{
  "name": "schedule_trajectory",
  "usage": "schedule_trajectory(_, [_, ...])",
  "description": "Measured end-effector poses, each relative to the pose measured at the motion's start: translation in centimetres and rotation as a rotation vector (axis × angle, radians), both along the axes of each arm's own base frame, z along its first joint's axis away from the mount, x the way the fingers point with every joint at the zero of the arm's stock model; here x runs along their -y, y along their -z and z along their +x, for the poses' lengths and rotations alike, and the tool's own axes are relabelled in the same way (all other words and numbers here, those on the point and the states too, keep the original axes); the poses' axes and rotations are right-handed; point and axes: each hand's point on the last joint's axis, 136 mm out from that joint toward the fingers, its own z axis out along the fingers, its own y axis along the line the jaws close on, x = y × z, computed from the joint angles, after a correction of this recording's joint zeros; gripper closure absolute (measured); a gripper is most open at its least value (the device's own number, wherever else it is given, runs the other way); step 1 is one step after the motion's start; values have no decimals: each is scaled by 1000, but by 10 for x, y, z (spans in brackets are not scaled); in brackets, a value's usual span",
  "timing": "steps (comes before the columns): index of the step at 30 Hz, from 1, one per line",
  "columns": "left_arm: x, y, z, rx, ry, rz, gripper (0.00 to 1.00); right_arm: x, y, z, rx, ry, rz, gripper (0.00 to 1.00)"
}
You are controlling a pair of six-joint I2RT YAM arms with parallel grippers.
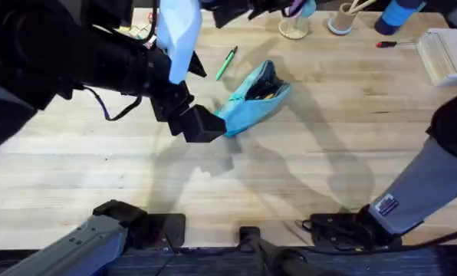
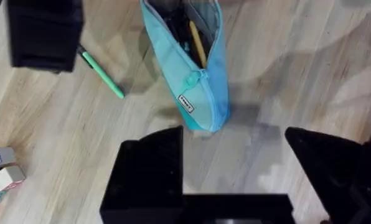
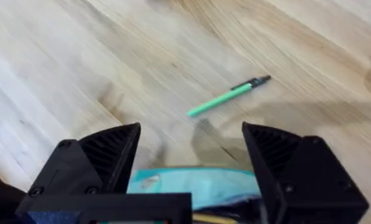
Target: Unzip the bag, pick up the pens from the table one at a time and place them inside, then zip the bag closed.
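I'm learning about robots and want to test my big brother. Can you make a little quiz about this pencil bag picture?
1. True or false: the bag is zipped fully shut.
2. Where is the green pen? A) inside the bag B) lying on the table beside the bag C) held in a gripper
3. Fill in: the left gripper hovers just off the bag's closed end with its fingers ____.

Key:
1. False. Its top gapes open, and a yellow pencil shows inside.
2. B. It lies apart from the bag; the right gripper is above the bag, open and holding nothing.
3. Open.
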Motion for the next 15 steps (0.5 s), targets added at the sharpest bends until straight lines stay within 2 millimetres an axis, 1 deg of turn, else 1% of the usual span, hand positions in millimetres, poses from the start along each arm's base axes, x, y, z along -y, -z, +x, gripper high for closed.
schedule_trajectory(4, [0,0,0,0,0,0,7,-12,-6,5,-25,95,60,5])
schedule_trajectory(6, [0,0,0,0,0,0,7,-13,-4,9,-45,168,70,5])
schedule_trajectory(8, [0,0,0,0,0,0,7,-12,4,14,-64,251,58,5])
schedule_trajectory(15, [0,0,0,0,0,0,7,-3,55,28,-105,524,-61,5])
